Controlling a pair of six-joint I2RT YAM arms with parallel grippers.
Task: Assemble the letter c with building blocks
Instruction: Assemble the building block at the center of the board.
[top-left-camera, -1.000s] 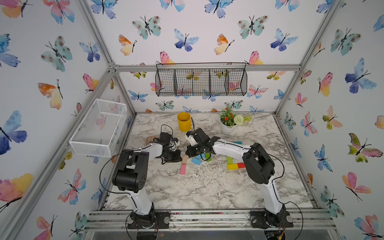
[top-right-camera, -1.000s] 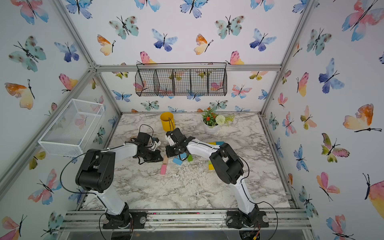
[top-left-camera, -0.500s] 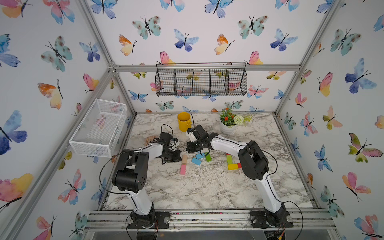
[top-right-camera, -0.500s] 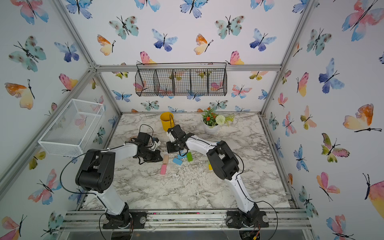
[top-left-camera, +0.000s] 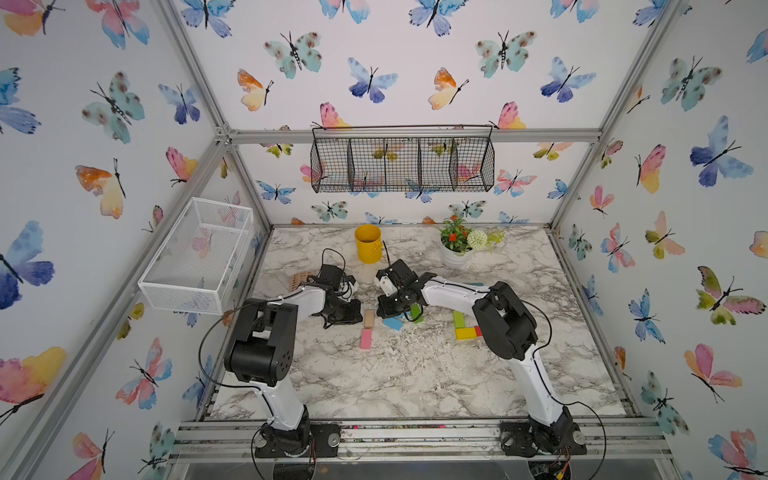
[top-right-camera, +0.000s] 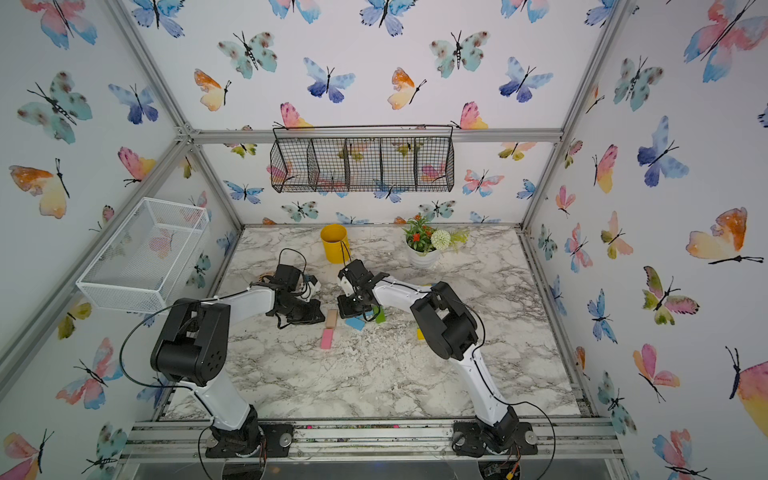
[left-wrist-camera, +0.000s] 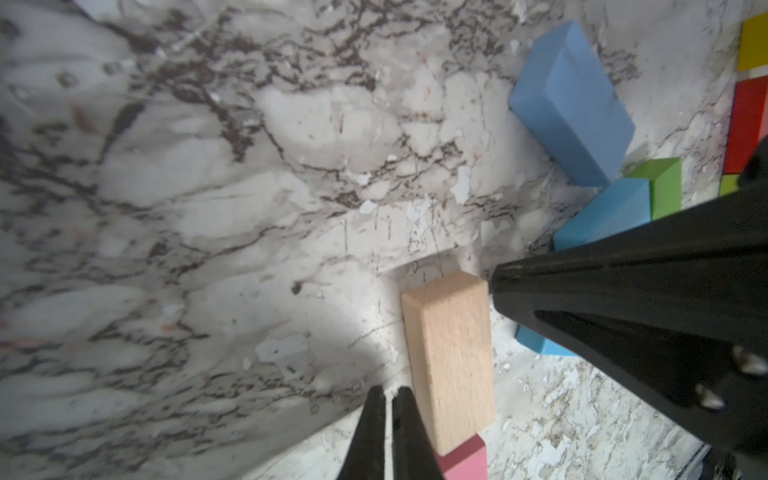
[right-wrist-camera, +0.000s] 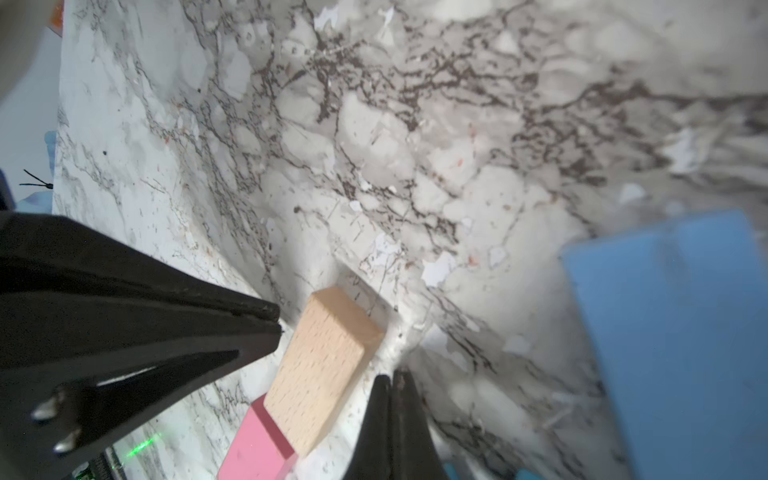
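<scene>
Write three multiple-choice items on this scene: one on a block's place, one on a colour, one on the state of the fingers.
1. The tan block lies: A) at the front edge; B) between the tips of the left fingers and the right fingers; C) in the far right corner.
2. The block next to it, nearer the arms' bases, is: A) yellow; B) green; C) pink.
3. The left fingers are: A) wide open; B) shut on nothing; C) shut on the tan block.
Key: 1 B, each wrist view shows the other arm's tip across the block; 2 C, the pink block lies there in both top views; 3 B, the left wrist view shows them together beside the block.
</scene>
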